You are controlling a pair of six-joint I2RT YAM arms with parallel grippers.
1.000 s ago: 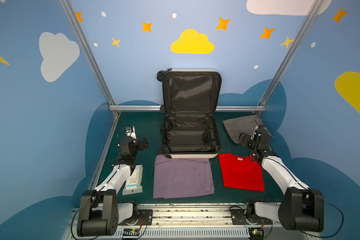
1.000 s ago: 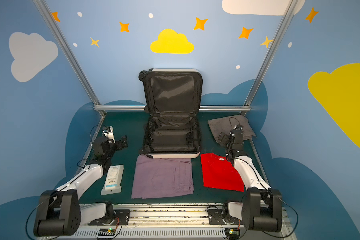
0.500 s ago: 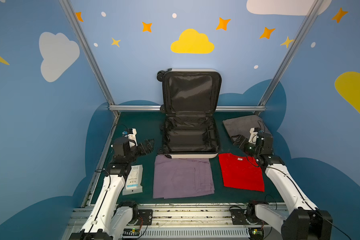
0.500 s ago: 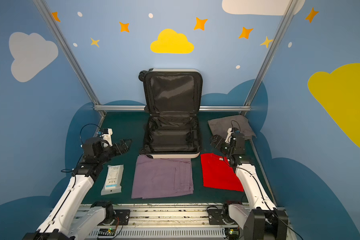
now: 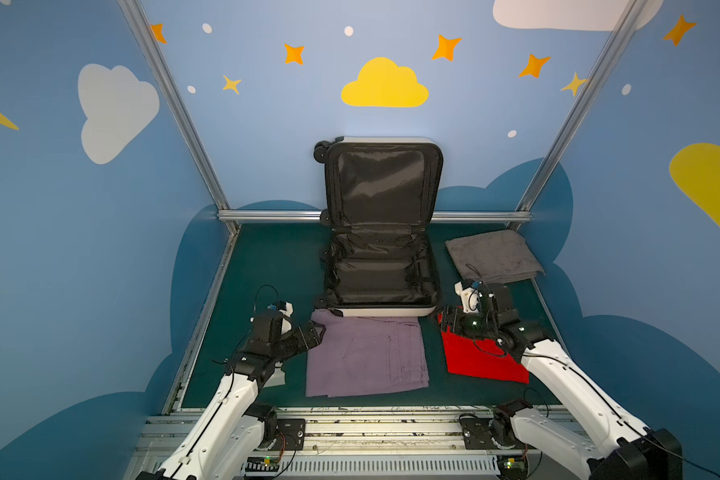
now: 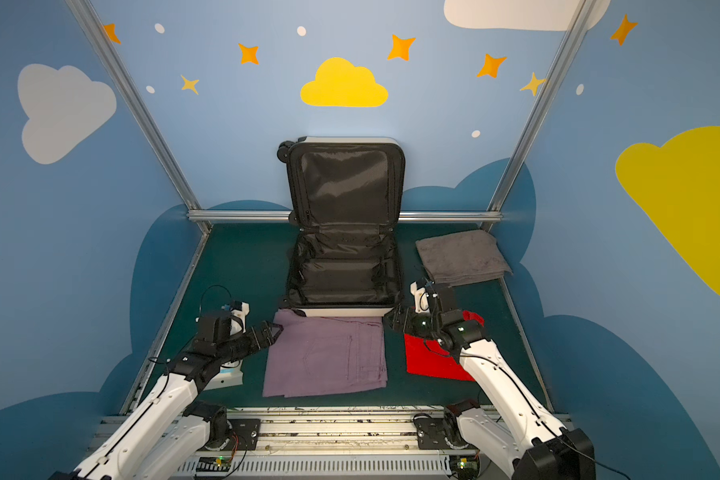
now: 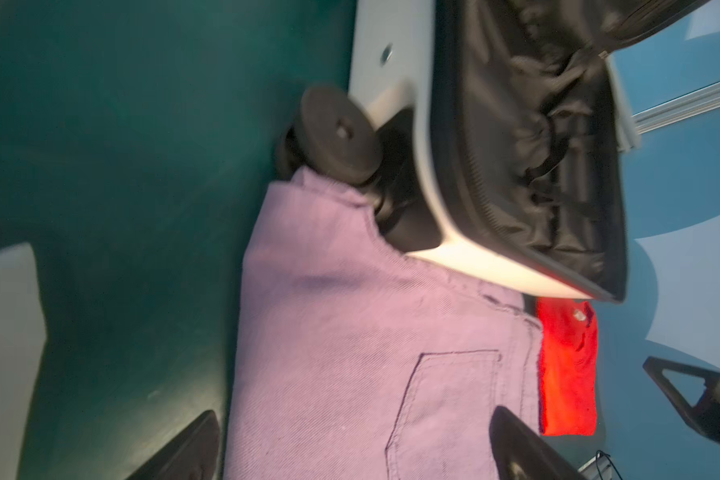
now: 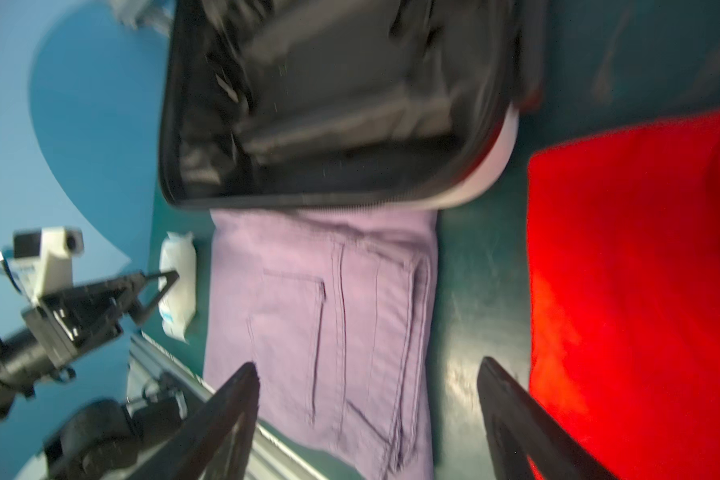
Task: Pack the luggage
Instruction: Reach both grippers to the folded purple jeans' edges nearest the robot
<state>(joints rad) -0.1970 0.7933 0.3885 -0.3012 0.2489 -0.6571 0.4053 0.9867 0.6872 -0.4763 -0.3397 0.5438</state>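
Luggage (image 5: 385, 311) unzipped, left end effector (image 5: 317, 333) spread wide, right end effector (image 5: 442, 319) spread, empty

I see folded purple trousers (image 5: 366, 357) lying flat on the green mat (image 5: 267, 266), back pocket facing up. To their right, with a strip of mat between, lies a folded red shirt (image 5: 474, 368). Farther back on the right I see a folded grey towel (image 5: 493, 255). A white packet (image 8: 177, 286) lies just left of the trousers. The blue walls carry a yellow cloud (image 5: 384, 85) and orange stars.
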